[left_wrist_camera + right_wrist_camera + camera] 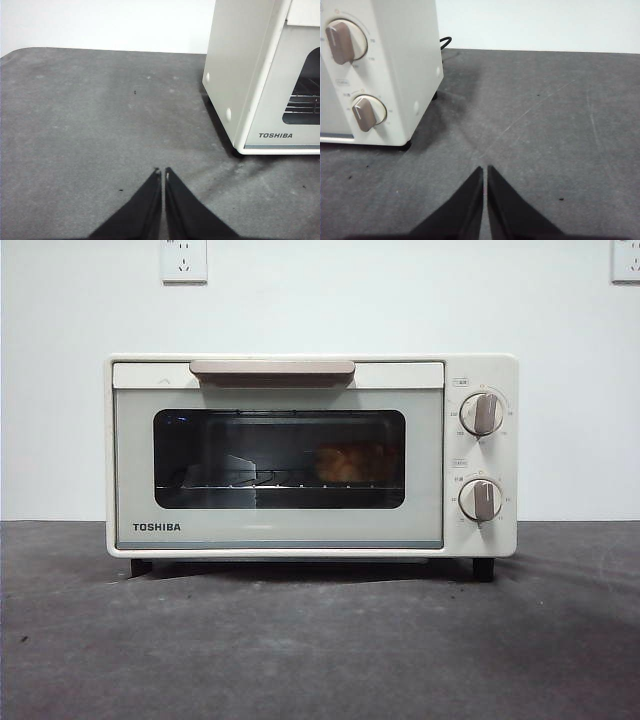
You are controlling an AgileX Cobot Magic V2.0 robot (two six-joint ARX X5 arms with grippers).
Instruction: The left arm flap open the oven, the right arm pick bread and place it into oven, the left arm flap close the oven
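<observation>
We are seeing the bread sitting on the rack inside the TOSHIBA toaster oven, behind its closed door. Both arms are waiting clear at either side, the left gripper and right gripper pressed together, holding nothing.

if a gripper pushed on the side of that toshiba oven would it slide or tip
The TOSHIBA toaster oven probably would not tip: it looks wide and low, on black feet near its corners. It would likely drag rather than glide on the grey mat. Inside, the bread might shift on the wire rack.
</observation>
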